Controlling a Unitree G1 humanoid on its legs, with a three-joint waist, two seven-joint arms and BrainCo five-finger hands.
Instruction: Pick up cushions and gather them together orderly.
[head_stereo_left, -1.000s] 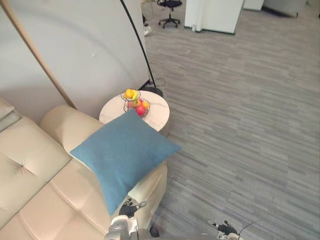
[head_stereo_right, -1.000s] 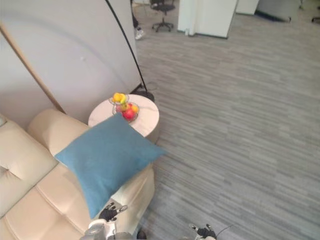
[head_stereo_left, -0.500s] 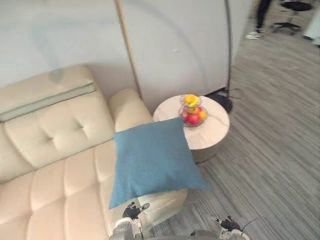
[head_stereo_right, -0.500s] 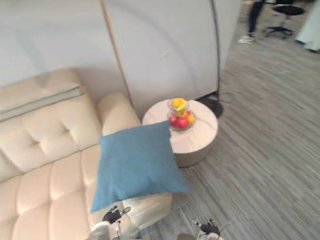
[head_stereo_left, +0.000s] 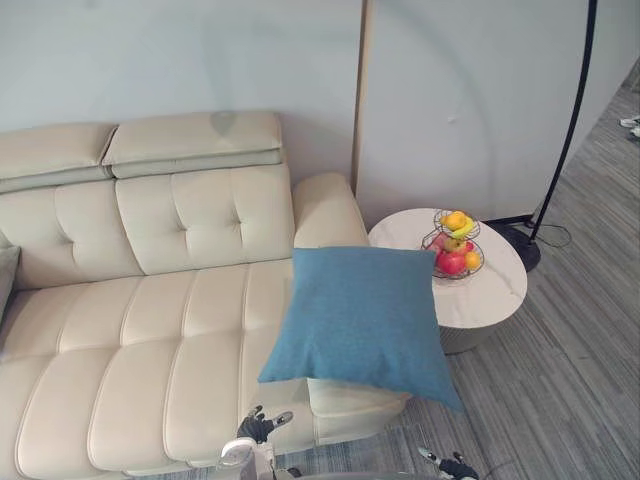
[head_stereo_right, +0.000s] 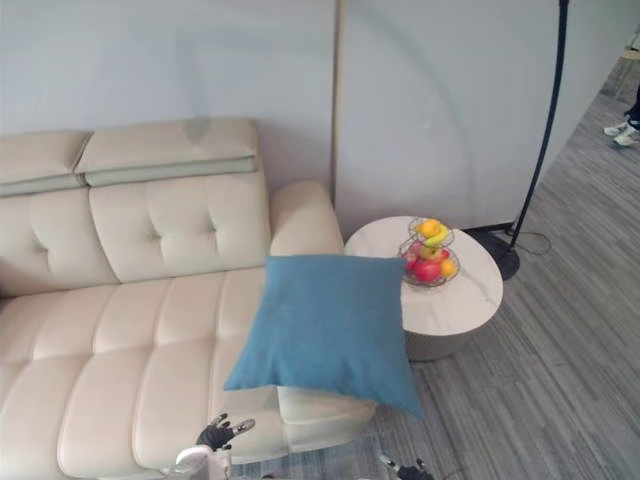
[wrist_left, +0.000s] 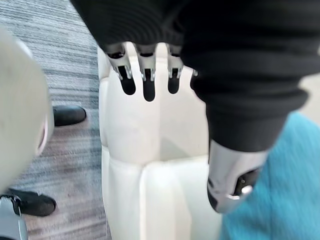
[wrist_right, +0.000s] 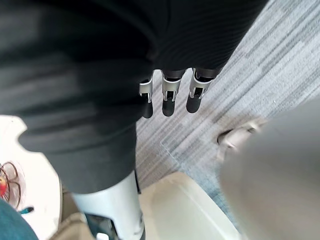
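A blue square cushion leans tilted over the right end of the cream leather sofa, its lower corner hanging past the seat front. The edge of a grey-green cushion peeks in at the sofa's far left. My left hand hangs low in front of the seat, below the blue cushion, fingers straight and holding nothing. My right hand sits low over the grey floor to the right, fingers relaxed and empty.
A round white side table stands right of the sofa with a wire fruit basket on it. A black arc lamp pole and a wooden pole rise by the wall. A person's shoes show at far right.
The camera has swung left, bringing more of the sofa into view. The cushion and table keep their places relative to each other but have shifted right in view relative to both low hands.
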